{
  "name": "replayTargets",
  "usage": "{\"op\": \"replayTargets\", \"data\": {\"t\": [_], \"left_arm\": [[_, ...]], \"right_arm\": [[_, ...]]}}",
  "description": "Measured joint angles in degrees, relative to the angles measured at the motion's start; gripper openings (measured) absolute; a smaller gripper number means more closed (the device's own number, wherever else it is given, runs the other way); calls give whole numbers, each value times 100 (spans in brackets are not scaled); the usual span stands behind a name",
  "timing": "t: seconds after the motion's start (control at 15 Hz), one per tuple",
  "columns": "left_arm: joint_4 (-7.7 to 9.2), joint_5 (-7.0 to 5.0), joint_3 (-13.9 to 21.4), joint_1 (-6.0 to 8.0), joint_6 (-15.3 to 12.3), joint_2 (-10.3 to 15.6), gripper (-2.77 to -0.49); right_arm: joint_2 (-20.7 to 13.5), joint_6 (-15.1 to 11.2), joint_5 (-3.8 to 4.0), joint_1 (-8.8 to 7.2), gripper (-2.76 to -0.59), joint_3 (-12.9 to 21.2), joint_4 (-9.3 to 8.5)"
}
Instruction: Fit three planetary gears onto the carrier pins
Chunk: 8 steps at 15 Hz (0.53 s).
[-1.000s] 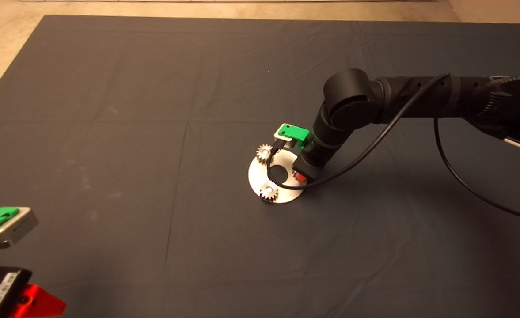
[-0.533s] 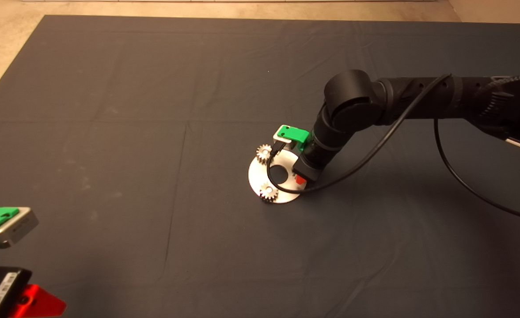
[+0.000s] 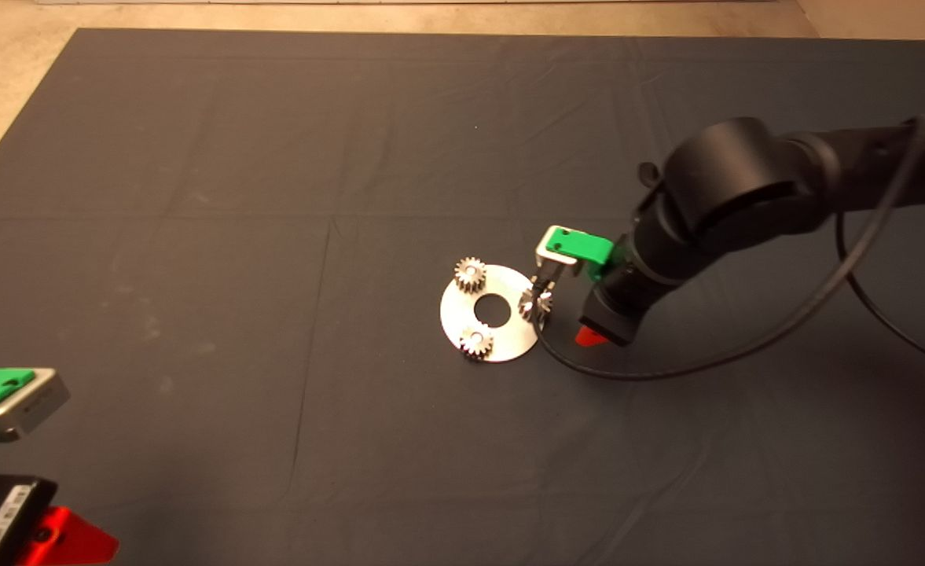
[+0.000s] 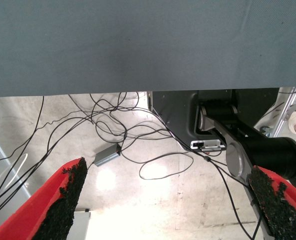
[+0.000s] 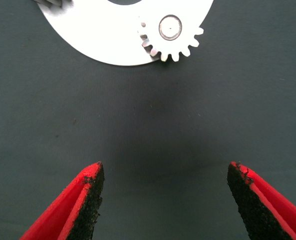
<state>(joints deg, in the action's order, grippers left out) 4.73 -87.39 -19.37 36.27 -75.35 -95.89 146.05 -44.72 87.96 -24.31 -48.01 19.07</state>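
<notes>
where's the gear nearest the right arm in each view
Head view: the third gear sits on the disc's right rim, beside the right end effector.
Right wrist view: the same gear sits on its pin at the disc's edge, beyond the open fingers.
Left wrist view: not in it; only the table's edge, floor, cables and black arm parts.
Shared landmark: the shiny disc.

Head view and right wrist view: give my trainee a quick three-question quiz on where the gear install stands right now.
1. True or false: the right gripper grips a gear.
2. How many small toothed metal planetary gears sit on the flat shiny round metal disc?
3. The parked left gripper is: A) over the disc B) at the lower left edge.

Key
1. False; its fingers are open, beside the disc.
2. Three.
3. B
</notes>
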Motion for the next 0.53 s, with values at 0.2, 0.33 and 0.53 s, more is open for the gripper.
{"op": "replayTargets", "data": {"t": [0.2,0.33,0.53], "left_arm": [[0,-4,0,0,0,0,-81],[0,0,0,0,12,-59,-78],[1,-1,0,0,52,-103,-64]], "right_arm": [[-587,-530,-72,-259,-145,497,-262],[-1171,-1091,-45,-265,-133,692,-815],[-1884,-2100,0,-349,-118,1197,-1472]]}}
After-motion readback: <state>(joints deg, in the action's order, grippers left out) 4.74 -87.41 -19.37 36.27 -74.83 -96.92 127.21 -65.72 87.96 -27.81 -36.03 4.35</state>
